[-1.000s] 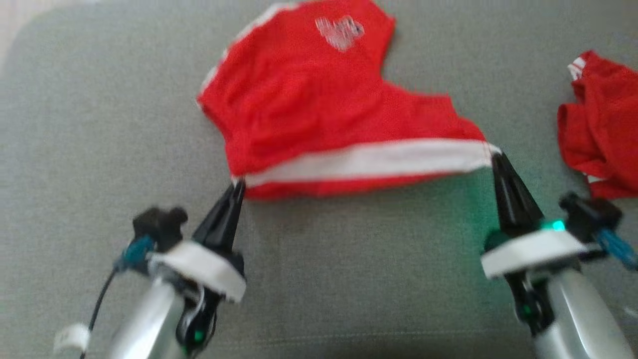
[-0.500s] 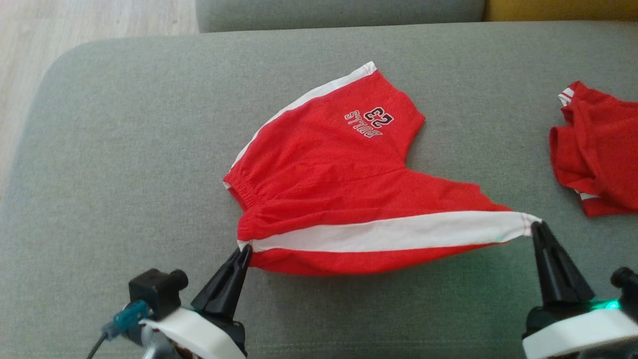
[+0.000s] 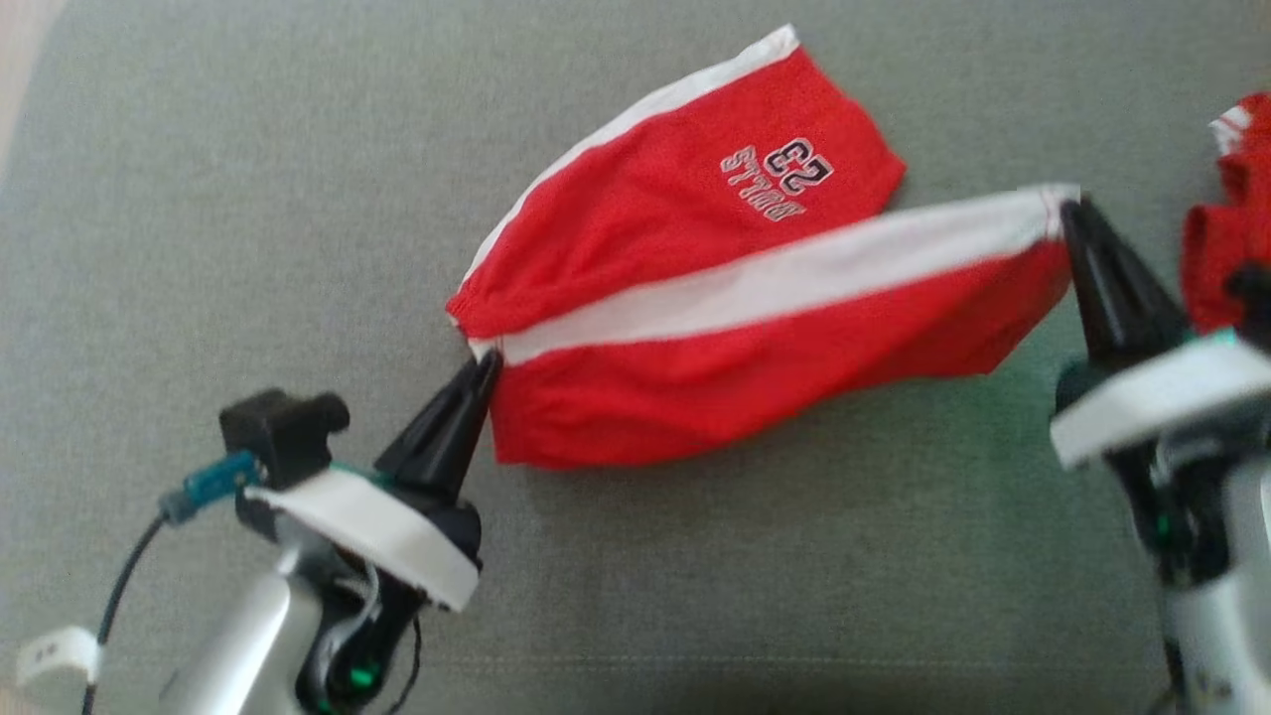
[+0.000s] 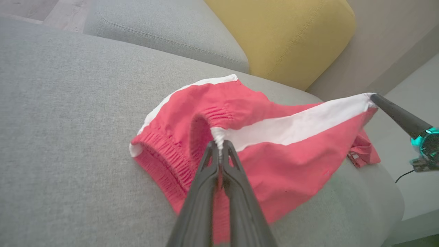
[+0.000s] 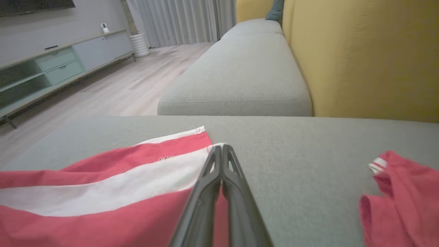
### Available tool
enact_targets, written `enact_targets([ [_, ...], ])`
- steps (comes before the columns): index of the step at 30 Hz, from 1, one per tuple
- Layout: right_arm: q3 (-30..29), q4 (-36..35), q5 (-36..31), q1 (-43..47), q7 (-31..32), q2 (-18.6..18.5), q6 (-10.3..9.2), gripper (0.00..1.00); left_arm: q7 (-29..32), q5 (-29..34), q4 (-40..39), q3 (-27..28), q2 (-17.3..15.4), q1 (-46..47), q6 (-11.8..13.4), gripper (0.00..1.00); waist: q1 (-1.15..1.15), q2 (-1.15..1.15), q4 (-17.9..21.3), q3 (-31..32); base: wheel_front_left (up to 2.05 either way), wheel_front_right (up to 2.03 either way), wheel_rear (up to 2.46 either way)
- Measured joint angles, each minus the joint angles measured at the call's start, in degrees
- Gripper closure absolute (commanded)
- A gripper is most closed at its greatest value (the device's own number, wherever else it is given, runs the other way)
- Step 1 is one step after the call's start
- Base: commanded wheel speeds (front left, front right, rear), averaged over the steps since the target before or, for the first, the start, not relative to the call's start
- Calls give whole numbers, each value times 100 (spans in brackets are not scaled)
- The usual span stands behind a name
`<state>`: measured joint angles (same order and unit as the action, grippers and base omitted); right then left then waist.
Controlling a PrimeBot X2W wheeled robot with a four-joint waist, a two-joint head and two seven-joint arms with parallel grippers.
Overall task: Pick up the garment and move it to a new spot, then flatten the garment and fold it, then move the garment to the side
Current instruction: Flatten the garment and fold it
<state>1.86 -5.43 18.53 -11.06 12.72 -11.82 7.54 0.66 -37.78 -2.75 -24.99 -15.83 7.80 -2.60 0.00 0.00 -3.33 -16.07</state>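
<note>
Now the red cloth shorts with white side stripes (image 3: 695, 328) lie partly on the grey sofa seat (image 3: 248, 199), one side lifted and pinched tight by the left gripper (image 3: 487, 365) and right gripper (image 3: 1070, 214), so the fold looks maybe half done, with moving aside to come

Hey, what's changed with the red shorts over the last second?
The right gripper swung its striped hem of the shorts away from the robot, toward the printed leg. The left gripper stayed shut on the waistband corner. Nothing was let go; the other red garment lay untouched.
</note>
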Motion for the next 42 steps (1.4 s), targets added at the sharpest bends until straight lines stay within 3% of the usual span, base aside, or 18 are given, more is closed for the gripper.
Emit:
enact_targets([
  [13, 1073, 2611, 361, -3059, -458, -508, 0, 100, -558, -1, 1093, -1, 402, 1429, -285, 100, 0, 0, -494, -743, 0, 0, 0],
  [23, 1646, 4392, 569, -4164, -1116, -510, 0, 100, -983, -2, 2206, -160, 746, 2192, -403, 100, 1, 0, -807, -1012, 0, 0, 0],
  [24, 1684, 4584, 600, -4232, -1179, -489, 0, 71, -1014, -34, 2332, -211, 773, 2224, -417, 100, 1, 0, -822, -1027, 0, 0, 0],
  [25, 1733, 4755, 650, -4279, -1237, -480, 0, 71, -1031, -80, 2453, -235, 817, 2241, -439, 100, 1, 0, -833, -1037, 0, 0, 0],
  [27, 1882, 5010, 711, -4314, -1396, -463, 0, 0, -1040, -192, 2662, -299, 888, 2261, -447, 8, 1, 0, -844, -1043, 0, 0, 0],
  [28, 1958, 5119, 736, -4324, -1496, -443, 0, 0, -1044, -223, 2754, -377, 899, 2286, -447, 0, 1, 0, -844, -1039, 0, 0, 0],
  [34, 2218, 5439, 783, -4323, -2336, -391, 0, 0, -1301, -177, 3087, -410, 915, 2288, -367, 0, 0, 0, -777, -949, 0, 0, 0],
  [37, 2204, 5364, 639, -4227, -2608, -400, 0, 0, -1445, 59, 3050, -333, 899, 2227, -43, 0, 0, 0, -703, -850, 0, 0, 0],
  [38, 2109, 5196, 488, -4036, -2673, -393, 0, 0, -1486, 235, 2922, -158, 877, 2070, 220, 0, 0, 0, -642, -774, 0, 0, 0],
  [42, 1446, 4322, 38, -3224, -2710, -315, 0, 0, -1495, 784, 2185, 425, 750, 1516, 717, 0, 0, 0, -453, -564, 0, 0, 0],
])
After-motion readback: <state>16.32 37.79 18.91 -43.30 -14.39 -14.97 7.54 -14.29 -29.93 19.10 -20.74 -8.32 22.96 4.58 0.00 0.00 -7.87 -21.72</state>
